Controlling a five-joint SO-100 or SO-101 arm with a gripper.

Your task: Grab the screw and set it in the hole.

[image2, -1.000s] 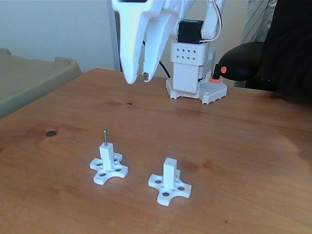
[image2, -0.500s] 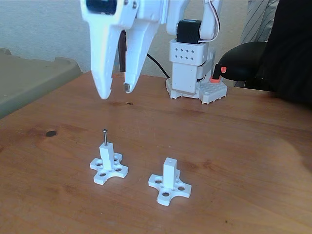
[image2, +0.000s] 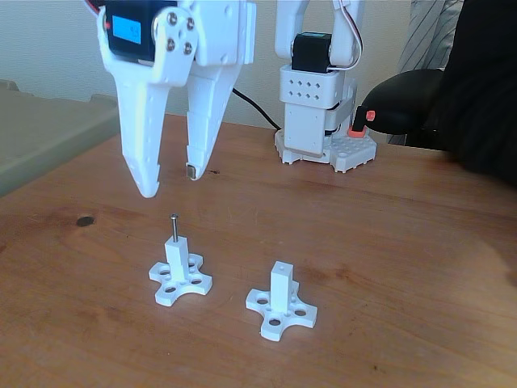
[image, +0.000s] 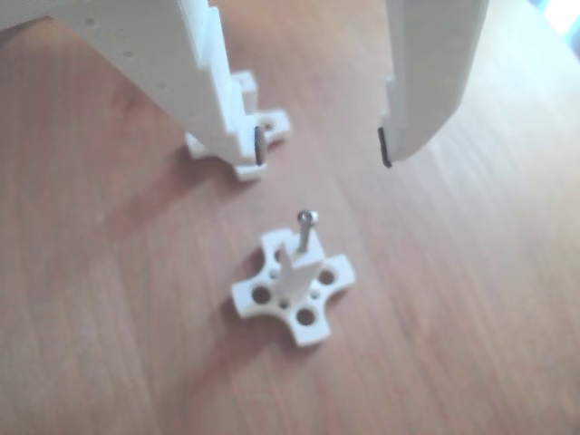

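Note:
A thin silver screw [image2: 173, 227] stands upright in the top of the left white post [image2: 178, 260], which has a cross-shaped base. The right post [image2: 280, 284] shows a tiny empty hole [image2: 280, 265] in its end face. My white gripper [image2: 170, 182] hangs open just above the screw, with nothing between its fingers. In the other view the screw [image: 306, 230] and its post [image: 292, 283] sit below the open gripper [image: 322, 147], and the second post's base [image: 268, 123] peeks out behind the left finger [image: 237, 136].
The arm's base [image2: 315, 121] stands at the back of the wooden table [image2: 404, 242]. Beside it at the back right is a black object with an orange button [image2: 400, 101], and a person in dark clothing [image2: 485, 81]. A beige bin [image2: 48, 129] lies to the left.
The open gripper has swung left and come down, from the back of the table to just above the screw in the left post. Screw and posts have not moved.

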